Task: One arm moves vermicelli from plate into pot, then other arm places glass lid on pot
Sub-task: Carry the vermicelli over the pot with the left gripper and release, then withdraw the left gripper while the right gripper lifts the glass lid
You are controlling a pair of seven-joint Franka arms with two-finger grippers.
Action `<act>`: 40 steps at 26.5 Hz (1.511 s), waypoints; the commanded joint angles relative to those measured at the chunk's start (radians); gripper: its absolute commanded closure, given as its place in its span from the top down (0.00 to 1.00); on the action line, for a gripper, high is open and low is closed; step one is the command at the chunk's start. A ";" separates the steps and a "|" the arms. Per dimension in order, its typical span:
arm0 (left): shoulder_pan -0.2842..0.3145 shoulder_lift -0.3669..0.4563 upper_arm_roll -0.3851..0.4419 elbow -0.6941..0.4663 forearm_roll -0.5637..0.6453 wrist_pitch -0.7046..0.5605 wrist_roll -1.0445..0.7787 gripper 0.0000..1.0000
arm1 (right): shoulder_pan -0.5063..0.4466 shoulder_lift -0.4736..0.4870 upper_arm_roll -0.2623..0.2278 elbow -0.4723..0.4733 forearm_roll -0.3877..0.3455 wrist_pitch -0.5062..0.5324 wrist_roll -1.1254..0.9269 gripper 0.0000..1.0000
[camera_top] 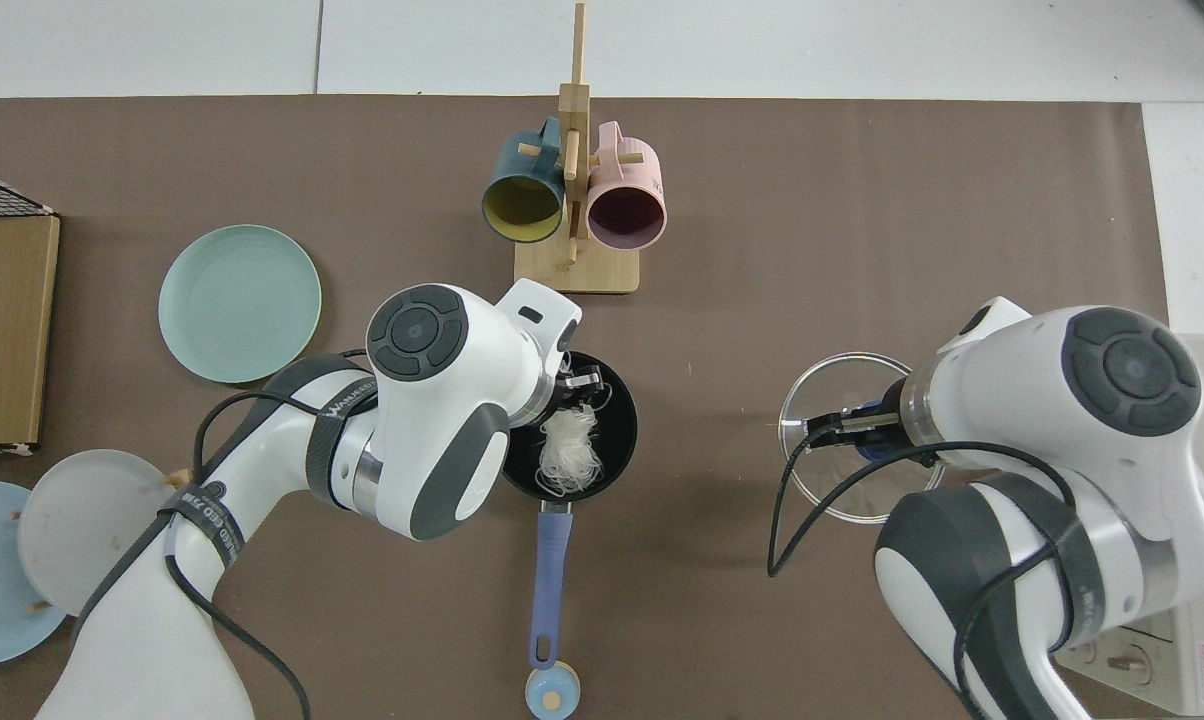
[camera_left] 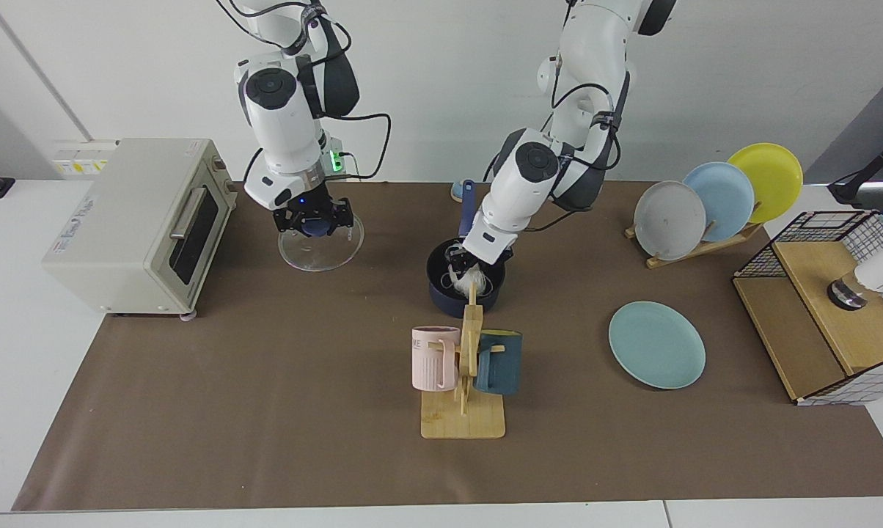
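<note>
Left gripper (camera_left: 462, 265) plunged into the pot (camera_left: 441, 287) mid-table, forearm slanting down from the far edge, fingers (camera_top: 588, 378) a little apart but still gripping the vermicelli (camera_top: 568, 462), which hangs from them down into the pot. Right gripper (camera_left: 312, 221), blue light at the wrist, clamped on the blue knob of the glass lid (camera_left: 321, 249), carried level above the table near the toaster oven (camera_left: 137, 224). From the top, pot handle (camera_top: 548, 583) aimed at the arms' edge and the bare plate (camera_top: 239, 302) well apart; from the facing side, mug rack (camera_left: 465, 367) hiding the pot's near rim.
</note>
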State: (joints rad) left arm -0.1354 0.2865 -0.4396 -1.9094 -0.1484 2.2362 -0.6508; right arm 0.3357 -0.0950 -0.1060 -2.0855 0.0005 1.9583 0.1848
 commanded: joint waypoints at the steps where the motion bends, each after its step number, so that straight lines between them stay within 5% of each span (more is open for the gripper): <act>1: -0.013 -0.009 0.009 -0.031 -0.011 0.039 -0.003 0.57 | -0.021 0.003 0.006 0.033 0.001 -0.030 -0.034 0.00; 3: -0.013 -0.009 0.009 -0.033 -0.003 0.037 0.000 1.00 | -0.017 0.005 0.006 0.033 0.001 -0.016 -0.025 0.00; 11: 0.003 -0.050 0.028 0.009 -0.003 -0.030 0.005 1.00 | -0.017 0.008 0.006 0.032 -0.004 0.005 -0.034 0.00; 20: 0.004 -0.150 0.176 0.187 0.096 -0.360 0.017 1.00 | 0.026 0.029 0.022 0.022 0.012 0.068 0.053 0.00; 26: 0.019 -0.237 0.284 0.202 0.132 -0.460 0.146 1.00 | 0.118 0.061 0.029 0.039 0.013 0.102 0.220 0.00; 35: 0.025 -0.323 0.433 0.201 0.129 -0.593 0.382 1.00 | 0.124 0.153 0.170 0.149 0.016 0.100 0.467 0.00; 40: 0.106 -0.339 0.435 0.201 0.125 -0.596 0.480 1.00 | 0.126 0.231 0.233 0.231 -0.004 0.093 0.583 0.00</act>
State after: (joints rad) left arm -0.0917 -0.0333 0.0022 -1.6999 -0.0301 1.6571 -0.2544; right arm 0.4661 0.0462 0.0823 -1.9593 0.0052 2.0564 0.6640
